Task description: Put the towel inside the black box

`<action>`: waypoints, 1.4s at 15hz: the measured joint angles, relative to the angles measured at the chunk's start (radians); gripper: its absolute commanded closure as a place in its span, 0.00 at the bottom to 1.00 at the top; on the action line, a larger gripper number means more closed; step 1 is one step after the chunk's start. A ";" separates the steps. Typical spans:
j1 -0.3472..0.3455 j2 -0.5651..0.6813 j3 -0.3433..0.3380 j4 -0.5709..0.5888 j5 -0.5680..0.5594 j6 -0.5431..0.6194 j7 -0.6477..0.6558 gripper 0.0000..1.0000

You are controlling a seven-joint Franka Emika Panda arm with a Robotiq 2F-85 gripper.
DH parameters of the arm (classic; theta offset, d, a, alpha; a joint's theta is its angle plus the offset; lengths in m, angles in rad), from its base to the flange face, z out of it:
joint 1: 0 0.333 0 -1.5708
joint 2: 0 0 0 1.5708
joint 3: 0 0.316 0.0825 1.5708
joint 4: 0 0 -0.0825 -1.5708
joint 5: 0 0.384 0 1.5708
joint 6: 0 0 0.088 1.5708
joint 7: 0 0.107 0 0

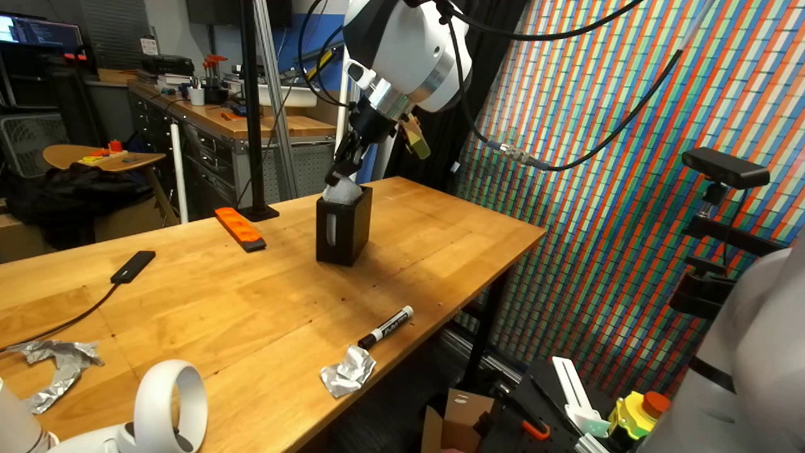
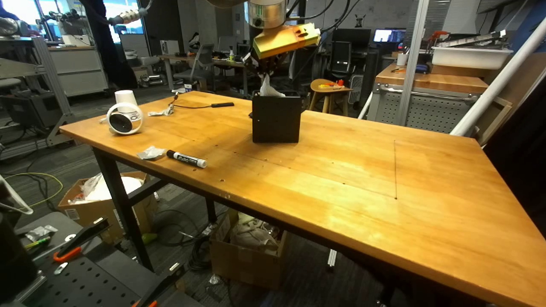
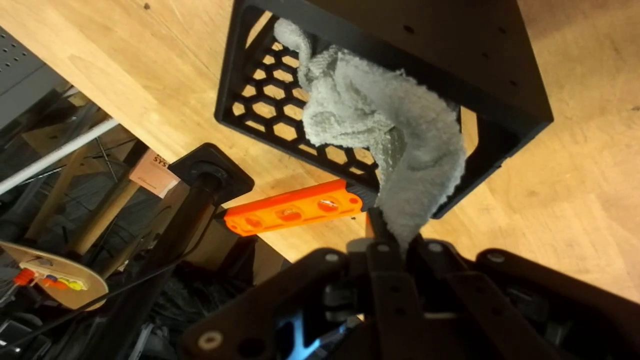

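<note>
Grey towel point(image 3: 400, 110), end in tool point(image 3: 402, 239).

the place looks like a robotics lab with workshop fittings. in an exterior view, a robot arm point(image 1: 409, 56) hangs at twelve o'clock, a bracketed camera point(image 1: 726, 168) sits at three, a red button point(image 1: 656, 404) on a yellow housing point(image 1: 631, 416) at four, and a monitor point(image 1: 44, 34) with lines of text at ten. in an exterior view, a workbench point(image 2: 431, 79) with a perforated panel point(image 2: 439, 111) stands at two o'clock, an office chair point(image 2: 204, 59) at eleven.
</note>
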 measured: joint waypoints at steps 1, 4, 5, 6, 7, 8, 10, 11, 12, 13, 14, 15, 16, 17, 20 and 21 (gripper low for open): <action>0.000 0.004 0.000 0.004 -0.008 0.007 0.001 0.97; -0.008 0.014 0.000 0.005 -0.112 0.054 0.034 0.97; -0.012 0.017 0.000 0.005 -0.163 0.076 0.059 0.97; -0.017 0.020 -0.001 0.005 -0.215 0.093 0.088 0.97; -0.022 0.022 -0.001 0.004 -0.276 0.108 0.127 0.97; -0.028 0.023 -0.002 0.004 -0.339 0.115 0.168 0.97; -0.038 0.023 -0.004 0.004 -0.460 0.116 0.247 0.97; -0.042 0.023 -0.004 0.003 -0.510 0.114 0.277 0.97; -0.043 0.023 -0.004 0.001 -0.553 0.112 0.302 0.97; -0.043 0.022 -0.004 0.000 -0.586 0.108 0.320 0.97; -0.043 0.021 -0.003 -0.001 -0.612 0.104 0.332 0.97; -0.043 0.021 -0.003 -0.002 -0.634 0.101 0.342 0.97; -0.043 0.021 -0.003 -0.002 -0.653 0.095 0.351 0.97; -0.043 0.021 -0.003 -0.002 -0.676 0.085 0.366 0.97; -0.043 0.015 -0.004 0.001 -0.743 0.034 0.435 0.97; -0.043 0.013 -0.002 0.006 -0.752 0.010 0.464 0.97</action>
